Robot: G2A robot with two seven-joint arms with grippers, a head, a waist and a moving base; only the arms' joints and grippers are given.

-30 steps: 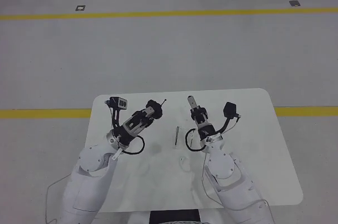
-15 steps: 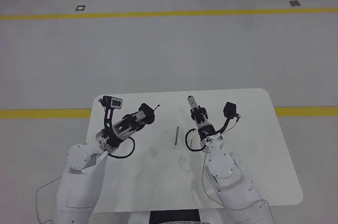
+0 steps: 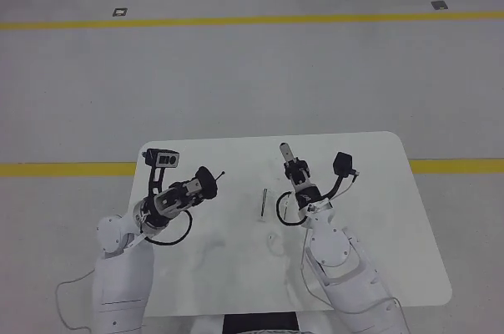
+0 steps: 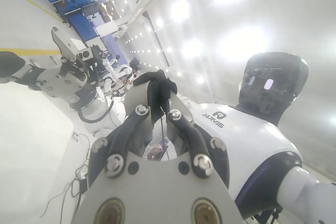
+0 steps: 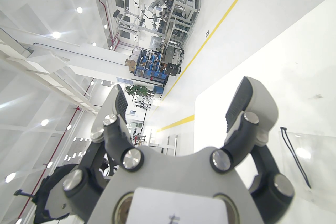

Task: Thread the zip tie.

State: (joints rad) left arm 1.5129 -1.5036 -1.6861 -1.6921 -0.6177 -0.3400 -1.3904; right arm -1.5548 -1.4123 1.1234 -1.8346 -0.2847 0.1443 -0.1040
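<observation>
Left tool (image 4: 158,82) pinches a zip tie (image 4: 162,130); right tool (image 5: 181,92) gapes

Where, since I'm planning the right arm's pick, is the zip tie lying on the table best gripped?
The zip tie lies flat and straight on the table, pointing away from the robot, so no end stands up to catch from the side. Probably grip it near mid-length, coming straight down from above, with the open right gripper turned to close across its narrow width.
</observation>
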